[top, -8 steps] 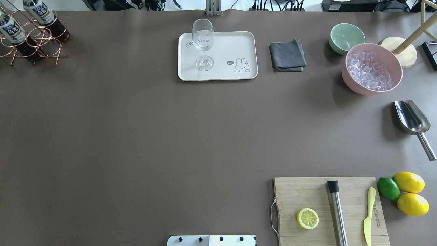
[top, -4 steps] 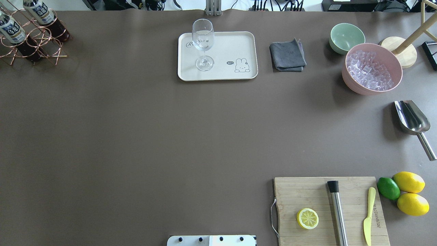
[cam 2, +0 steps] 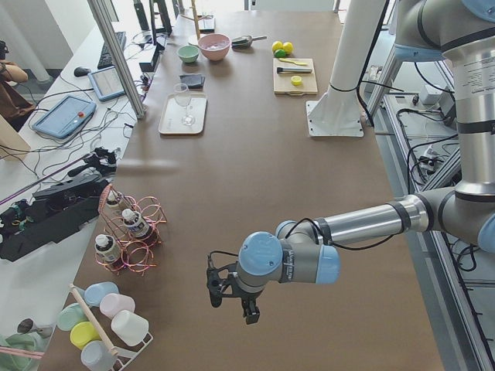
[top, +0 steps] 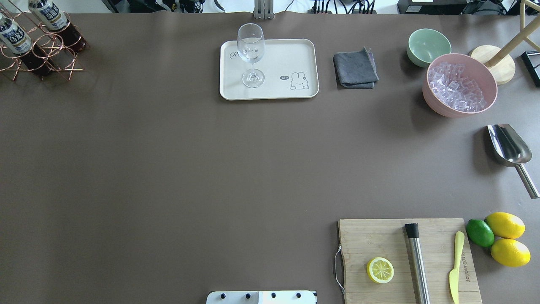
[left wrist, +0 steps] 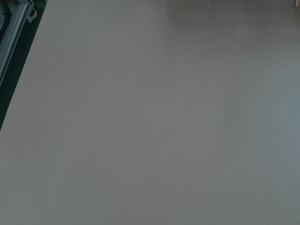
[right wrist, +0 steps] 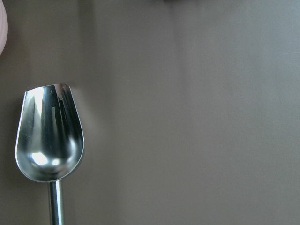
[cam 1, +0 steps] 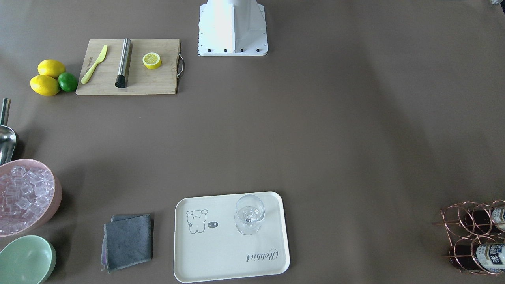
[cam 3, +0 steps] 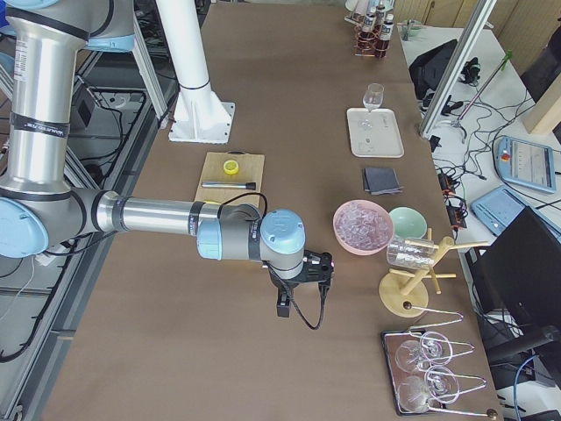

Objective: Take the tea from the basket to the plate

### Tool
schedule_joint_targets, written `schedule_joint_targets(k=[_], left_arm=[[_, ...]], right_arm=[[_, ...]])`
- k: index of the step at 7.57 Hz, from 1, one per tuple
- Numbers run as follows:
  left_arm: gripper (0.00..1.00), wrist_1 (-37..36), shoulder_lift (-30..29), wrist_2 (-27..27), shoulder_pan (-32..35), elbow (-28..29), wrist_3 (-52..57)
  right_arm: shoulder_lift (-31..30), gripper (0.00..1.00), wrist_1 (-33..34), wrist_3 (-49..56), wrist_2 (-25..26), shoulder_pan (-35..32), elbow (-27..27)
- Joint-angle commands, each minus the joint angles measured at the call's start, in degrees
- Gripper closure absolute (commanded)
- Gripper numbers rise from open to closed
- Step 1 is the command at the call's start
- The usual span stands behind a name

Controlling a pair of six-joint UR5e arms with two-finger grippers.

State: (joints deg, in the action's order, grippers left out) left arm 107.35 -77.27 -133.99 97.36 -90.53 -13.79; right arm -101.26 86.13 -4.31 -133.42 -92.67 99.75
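Note:
The copper wire basket (top: pixel 42 55) stands at the table's far left corner and also shows in the front view (cam 1: pixel 469 236). It holds tea bottles (top: pixel 13 37) with white-and-dark labels; the left side view shows three (cam 2: pixel 138 226). The cream plate (top: pixel 278 59) lies at the far middle with a stemmed glass (top: pixel 251 55) on it. My left gripper (cam 2: pixel 232 297) hovers over bare table near the basket, apart from it. My right gripper (cam 3: pixel 294 289) hovers near the pink bowl. Both show only in the side views, and both are open.
A grey cloth (top: pixel 355 68), a mint bowl (top: pixel 428 45) and a pink bowl of ice (top: pixel 460 84) sit right of the plate. A metal scoop (right wrist: pixel 47 136) lies below my right wrist. A cutting board (top: pixel 379 236) with lemon half, muddler and knife is near right.

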Motion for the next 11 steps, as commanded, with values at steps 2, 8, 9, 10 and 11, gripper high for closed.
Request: schedule_joint_targets(k=[2,8,9,10,11], left_arm=[[0.02,-24.0,-18.9,-0.2,0.5,-1.0,-0.4],[0.02,-30.4,-40.3,0.1,-7.1,12.0,-31.8],[0.02,-27.5,-40.3,0.0,-7.3,11.8,-39.8],[0.02,-25.2,-40.4,0.0,-7.3,11.9,-46.9],[0.02,-23.3,-40.5,0.0,-7.3,11.7,-53.7]], right_arm=[[-0.1,0.00,0.1,0.0,0.1,-0.1,-0.3],[0.0,0.00,0.0,-0.1,0.1,-0.2,0.0],[0.0,0.00,0.0,-0.1,0.1,-0.3,0.0],[0.0,0.00,0.0,-0.1,0.1,-0.3,0.0],[0.0,0.00,0.0,-0.1,0.1,-0.3,0.0]])
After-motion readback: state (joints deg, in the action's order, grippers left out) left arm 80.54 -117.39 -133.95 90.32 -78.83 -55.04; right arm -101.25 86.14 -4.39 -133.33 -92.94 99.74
